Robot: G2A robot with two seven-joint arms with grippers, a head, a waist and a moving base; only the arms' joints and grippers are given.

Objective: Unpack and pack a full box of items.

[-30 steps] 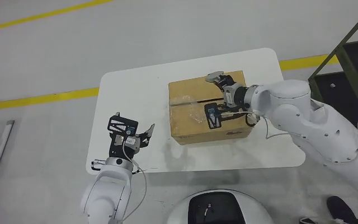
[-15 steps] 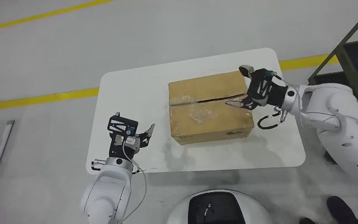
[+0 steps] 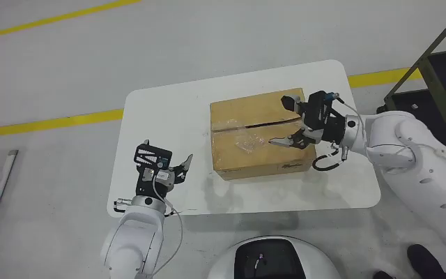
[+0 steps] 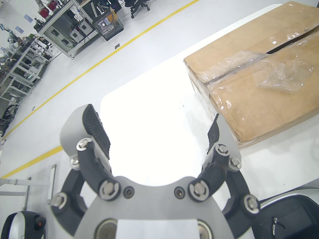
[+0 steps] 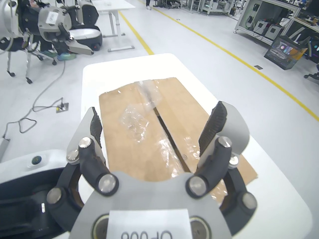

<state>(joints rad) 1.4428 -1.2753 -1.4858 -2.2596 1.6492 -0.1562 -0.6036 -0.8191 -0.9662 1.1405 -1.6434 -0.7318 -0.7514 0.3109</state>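
Note:
A closed brown cardboard box (image 3: 261, 136) lies on the white table (image 3: 174, 118), its two top flaps meeting at a dark seam. Crumpled clear tape (image 3: 249, 143) clings to its top; the tape (image 5: 135, 121) sits beside the seam in the right wrist view. My right gripper (image 3: 284, 121) hovers open over the box's right part, straddling the seam, nothing between its fingers. In its own view the right gripper (image 5: 157, 123) spans the seam. My left gripper (image 3: 164, 159) stands open over the table's near left part, apart from the box (image 4: 259, 83). The left gripper (image 4: 154, 123) is empty.
The table's left half (image 4: 149, 100) lies bare between the left gripper and the box. A dark metal frame (image 3: 418, 63) stands off the table's right end. Yellow floor lines (image 3: 56, 122) run behind the table. Another robot (image 5: 49, 23) stands far off in the room.
My right gripper has swung from the box's middle out to its right end, then came back over the seam, facing left. The left arm kept still.

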